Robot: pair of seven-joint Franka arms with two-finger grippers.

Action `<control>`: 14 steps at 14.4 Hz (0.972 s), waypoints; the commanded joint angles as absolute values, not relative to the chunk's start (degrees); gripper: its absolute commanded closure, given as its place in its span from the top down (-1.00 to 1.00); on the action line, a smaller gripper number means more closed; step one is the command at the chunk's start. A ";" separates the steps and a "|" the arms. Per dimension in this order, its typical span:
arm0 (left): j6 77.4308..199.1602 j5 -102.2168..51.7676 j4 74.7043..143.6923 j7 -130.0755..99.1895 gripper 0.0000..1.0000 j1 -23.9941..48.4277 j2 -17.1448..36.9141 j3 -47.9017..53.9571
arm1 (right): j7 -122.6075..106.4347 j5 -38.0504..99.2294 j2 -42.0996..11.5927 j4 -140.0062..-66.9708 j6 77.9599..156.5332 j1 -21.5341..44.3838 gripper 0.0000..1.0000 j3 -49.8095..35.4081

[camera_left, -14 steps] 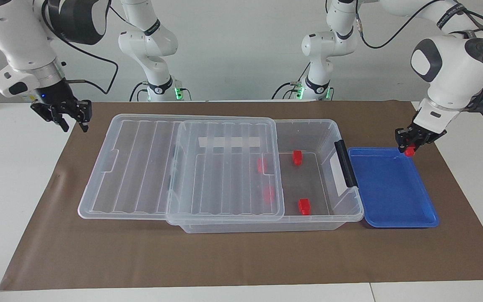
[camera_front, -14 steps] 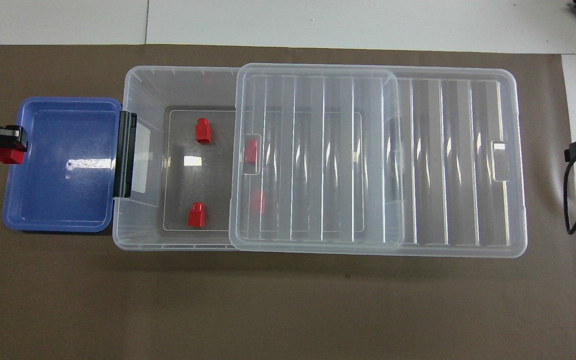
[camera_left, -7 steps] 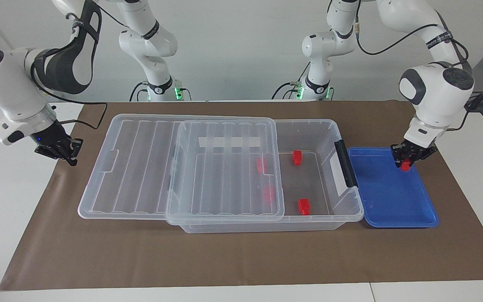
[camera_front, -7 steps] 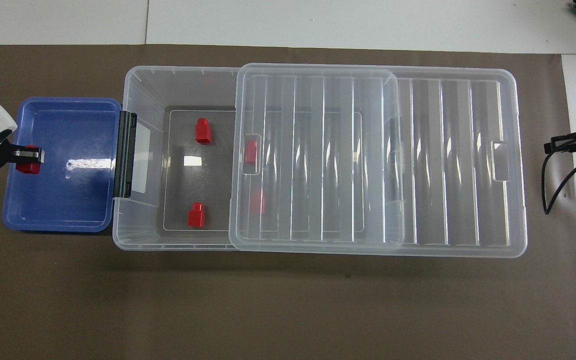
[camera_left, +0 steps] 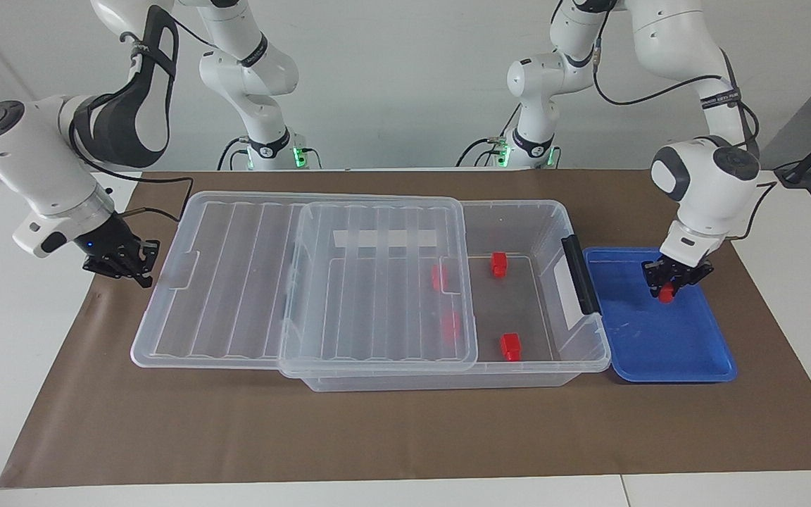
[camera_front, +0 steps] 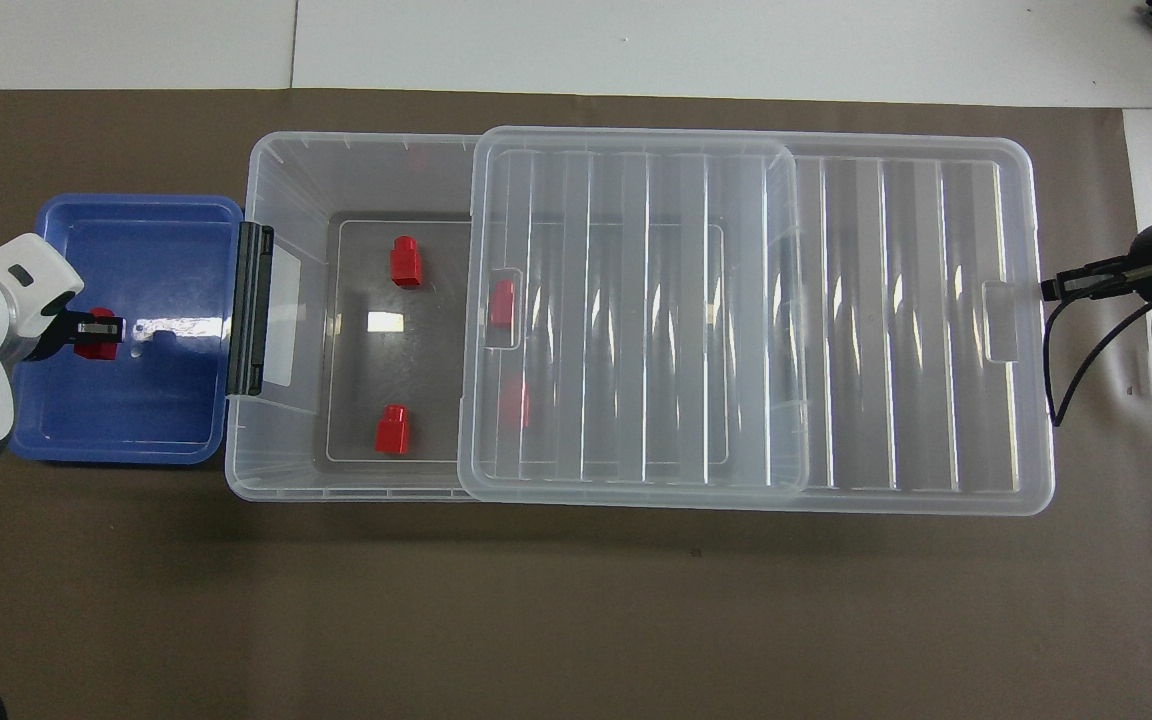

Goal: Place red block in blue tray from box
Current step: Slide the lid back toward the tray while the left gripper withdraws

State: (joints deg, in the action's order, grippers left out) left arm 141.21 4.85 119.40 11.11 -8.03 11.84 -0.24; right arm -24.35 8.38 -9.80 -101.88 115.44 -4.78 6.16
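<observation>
My left gripper [camera_left: 667,283] is shut on a red block [camera_left: 667,294] and holds it low inside the blue tray [camera_left: 659,341]; I cannot tell whether the block touches the floor. It also shows in the overhead view [camera_front: 96,345], over the tray [camera_front: 136,410]. The clear box [camera_left: 518,205] lies beside the tray, its black clip handle [camera_left: 580,274] against it. Its ribbed lid [camera_left: 236,282] is slid toward the right arm's end. Two red blocks [camera_left: 498,264] [camera_left: 510,346] lie uncovered in the box, two more [camera_left: 439,278] [camera_left: 451,326] under the lid. My right gripper [camera_left: 127,262] hangs low by the lid's end.
A brown mat [camera_left: 377,436] covers the table under everything. The box and its lid [camera_front: 886,320] span most of the mat's length. White table [camera_left: 11,352] lies past the mat's ends.
My left gripper has moved down and in from the tray's outer rim to over its floor, carrying the red block. My right gripper has dropped and come closer to the lid's end.
</observation>
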 commanded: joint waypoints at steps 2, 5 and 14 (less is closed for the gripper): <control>144.49 3.87 120.15 9.93 -1.00 -7.82 13.89 0.18 | -25.75 10.54 -10.28 -103.27 117.77 -3.43 -1.00 5.89; 145.01 3.78 120.41 9.50 -1.00 -8.00 13.97 0.18 | -24.62 11.43 -10.28 -103.27 117.86 -1.76 -1.00 5.89; 148.89 3.52 122.78 7.03 -1.00 -7.65 14.68 0.18 | -15.57 11.43 -10.55 -103.01 119.00 5.00 -1.00 5.89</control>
